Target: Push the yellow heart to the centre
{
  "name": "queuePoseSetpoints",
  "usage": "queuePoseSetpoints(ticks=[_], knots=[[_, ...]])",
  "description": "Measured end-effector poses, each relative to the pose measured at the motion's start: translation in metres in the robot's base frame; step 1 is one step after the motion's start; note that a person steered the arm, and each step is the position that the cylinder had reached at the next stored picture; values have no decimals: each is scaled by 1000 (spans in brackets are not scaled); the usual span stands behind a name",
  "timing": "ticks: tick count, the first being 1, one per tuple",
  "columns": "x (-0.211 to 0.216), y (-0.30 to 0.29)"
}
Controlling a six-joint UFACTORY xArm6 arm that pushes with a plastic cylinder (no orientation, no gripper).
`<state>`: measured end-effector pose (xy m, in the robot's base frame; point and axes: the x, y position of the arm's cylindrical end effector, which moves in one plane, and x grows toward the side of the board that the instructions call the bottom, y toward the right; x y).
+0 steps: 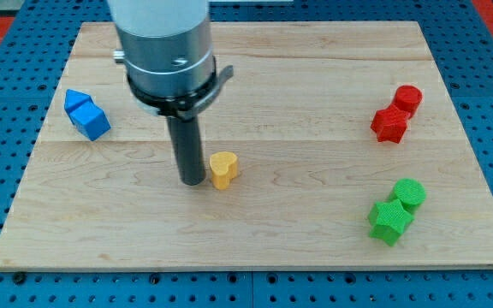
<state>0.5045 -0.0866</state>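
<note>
On the wooden board (255, 77) the rod's tip (193, 182) stands just left of the yellow heart (223, 169), near touching it, while two blue blocks (86, 114) sit at the view's left, two red ones (397, 113) at right, two green ones (397, 210) lower right

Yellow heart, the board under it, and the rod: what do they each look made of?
Yellow heart: probably plastic or painted wood, with flat, even, matte colour. Board: pale wood, judging by the plank seams and grain, with a smooth, slightly satin finish. Rod, ending in my tip just left of the heart: dark and smooth, possibly metal or hard plastic; I cannot tell which.
</note>
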Motion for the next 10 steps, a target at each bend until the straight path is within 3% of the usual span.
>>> queuePoseSetpoints(ticks=[1,3,5,6,7,8,9,10], knots=[[25,20],[-47,64],[-52,123],[-91,132],[-104,128],[-140,158],[-168,136],[-144,124]])
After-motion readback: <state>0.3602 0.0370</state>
